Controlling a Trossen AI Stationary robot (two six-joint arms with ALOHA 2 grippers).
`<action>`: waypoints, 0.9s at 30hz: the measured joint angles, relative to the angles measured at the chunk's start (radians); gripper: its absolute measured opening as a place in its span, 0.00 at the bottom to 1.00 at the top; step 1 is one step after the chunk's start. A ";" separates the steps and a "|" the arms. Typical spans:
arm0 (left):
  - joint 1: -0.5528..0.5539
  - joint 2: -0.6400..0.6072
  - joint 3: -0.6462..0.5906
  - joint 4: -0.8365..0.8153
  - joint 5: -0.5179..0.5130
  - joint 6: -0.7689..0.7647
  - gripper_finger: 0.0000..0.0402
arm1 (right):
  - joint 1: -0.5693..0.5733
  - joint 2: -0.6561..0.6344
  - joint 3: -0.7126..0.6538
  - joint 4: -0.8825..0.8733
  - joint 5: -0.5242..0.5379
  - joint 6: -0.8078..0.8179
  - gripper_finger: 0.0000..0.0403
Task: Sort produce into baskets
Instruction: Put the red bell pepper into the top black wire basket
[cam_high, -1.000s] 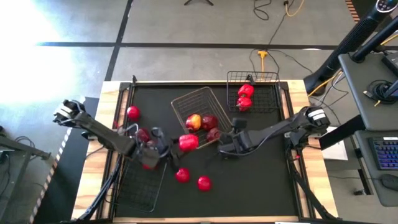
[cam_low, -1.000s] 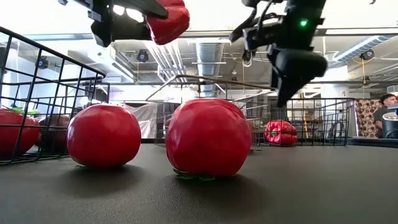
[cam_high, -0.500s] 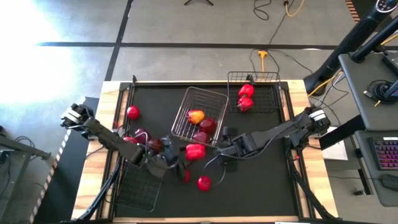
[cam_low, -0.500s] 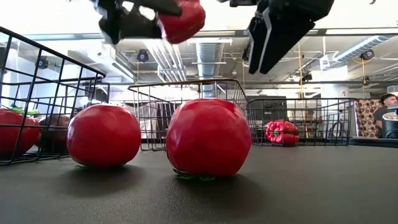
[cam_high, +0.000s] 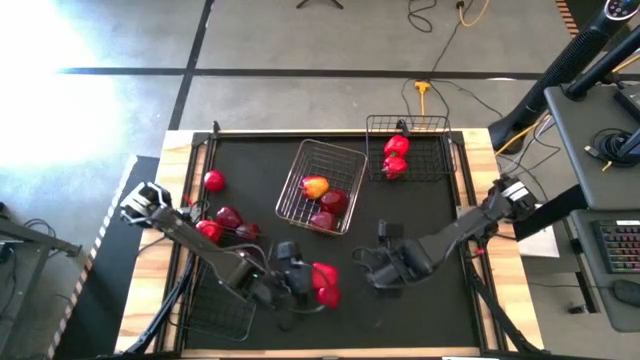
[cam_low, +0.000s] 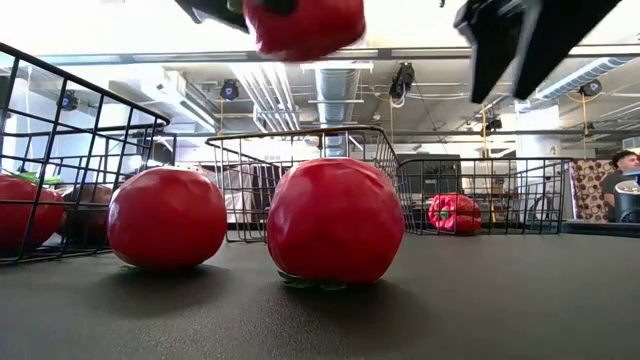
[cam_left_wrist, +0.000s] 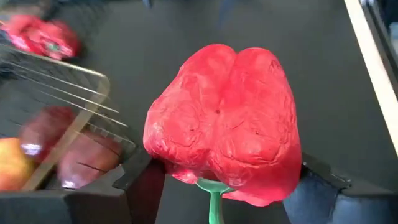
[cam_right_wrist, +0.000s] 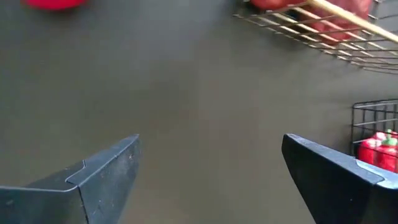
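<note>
The left gripper (cam_high: 305, 283) is clamped on a bright red, lumpy bell pepper (cam_left_wrist: 227, 124): the left wrist view shows its two dark fingers (cam_left_wrist: 140, 177) pressed against either flank and the green stem hanging between them, so the pepper is carried stem toward the wrist. It hangs above the black tabletop (cam_high: 420, 220) near the front edge, left of centre, directly over or just beside a round red tomato (cam_high: 328, 295) lying there; a lift this high probably serves to clear the loose produce. A second smooth red tomato (cam_low: 167, 232) sits near it in the low view.

The right gripper (cam_high: 385, 275) hovers near the front edge just right of centre, fingers spread wide with nothing between them, over bare mat. It looks parked out of the carrying arm's way.

Farther out, the silvery wire-mesh basket (cam_high: 345, 160) sits tilted at the table's middle and holds a yellow-red apple (cam_high: 315, 187) and dark red apples (cam_high: 332, 203). The black wire basket at the back right corner (cam_high: 440, 135) holds two red peppers (cam_high: 394, 156), which judging by the contents is where the held pepper belongs. The other black wire basket (cam_high: 215, 315) along the left edge holds several red fruits (cam_high: 228, 220) toward its rear half. One more red fruit (cam_high: 213, 181) lies at the left edge, whether in or outside that basket I cannot tell.
</note>
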 joint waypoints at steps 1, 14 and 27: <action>0.002 0.024 0.018 -0.025 0.026 0.002 0.60 | 0.015 0.000 0.000 0.000 0.000 0.017 0.94; 0.008 0.290 0.222 -0.307 0.066 -0.037 0.68 | 0.059 0.000 0.000 0.020 0.033 0.077 0.94; 0.005 0.472 0.405 -0.447 0.100 -0.035 0.75 | 0.059 0.000 0.001 0.042 0.060 0.076 0.94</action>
